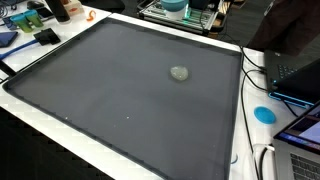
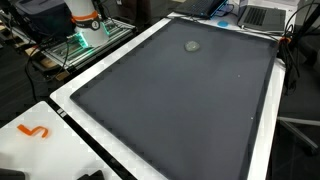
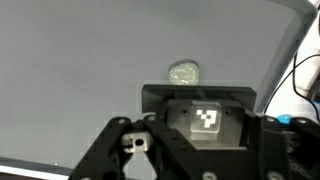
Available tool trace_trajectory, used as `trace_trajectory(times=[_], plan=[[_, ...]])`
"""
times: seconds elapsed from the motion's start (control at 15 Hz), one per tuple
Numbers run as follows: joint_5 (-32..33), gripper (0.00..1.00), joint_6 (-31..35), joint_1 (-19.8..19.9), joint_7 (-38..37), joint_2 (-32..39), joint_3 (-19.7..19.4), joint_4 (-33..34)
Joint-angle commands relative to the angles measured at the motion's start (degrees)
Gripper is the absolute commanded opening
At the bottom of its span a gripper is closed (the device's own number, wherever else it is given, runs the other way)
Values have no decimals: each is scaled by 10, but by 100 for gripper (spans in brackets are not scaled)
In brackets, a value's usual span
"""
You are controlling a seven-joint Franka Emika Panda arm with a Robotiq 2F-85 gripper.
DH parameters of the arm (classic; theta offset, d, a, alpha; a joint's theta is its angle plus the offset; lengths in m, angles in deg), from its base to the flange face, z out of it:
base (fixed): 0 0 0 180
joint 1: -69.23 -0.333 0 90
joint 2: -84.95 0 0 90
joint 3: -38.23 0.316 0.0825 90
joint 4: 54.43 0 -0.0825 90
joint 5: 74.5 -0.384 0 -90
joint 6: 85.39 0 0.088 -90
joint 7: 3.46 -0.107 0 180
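Wrist view is looking down past the gripper (image 3: 203, 140) onto a wide dark mat (image 3: 80, 70), where a small pale-grey lump (image 3: 183, 72) is lying just beyond the black marker block, apart from it and touching nothing. You are hovering short of the lump, and I am judging this as the carrying step, with a thing already held. The pincer is closed on a thing; its linkages are filling the near edge of the picture, but the fingertips are not showing. In both exterior views the lump (image 1: 179, 72) (image 2: 192, 45) is sitting alone on the far part of the mat, well apart from the cables (image 1: 255, 70) and the blue disc (image 1: 264, 114) lying off its right side, and only the arm's base is showing in either frame. The next move, as I am reading it, is calling for a short advance toward the far side until the lump is lying centred under the fingers. After that the fingers stay closed on the thing they are already holding.
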Motion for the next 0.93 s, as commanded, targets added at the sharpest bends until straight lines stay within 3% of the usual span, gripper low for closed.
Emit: trace_trajectory(times=[0.0,0.4,0.87], plan=[[58,31,-37,-7,-76,76,30,80],[150,31,-84,-41,-180,168,60,169],[224,31,-135,-98,-264,245,60,240]])
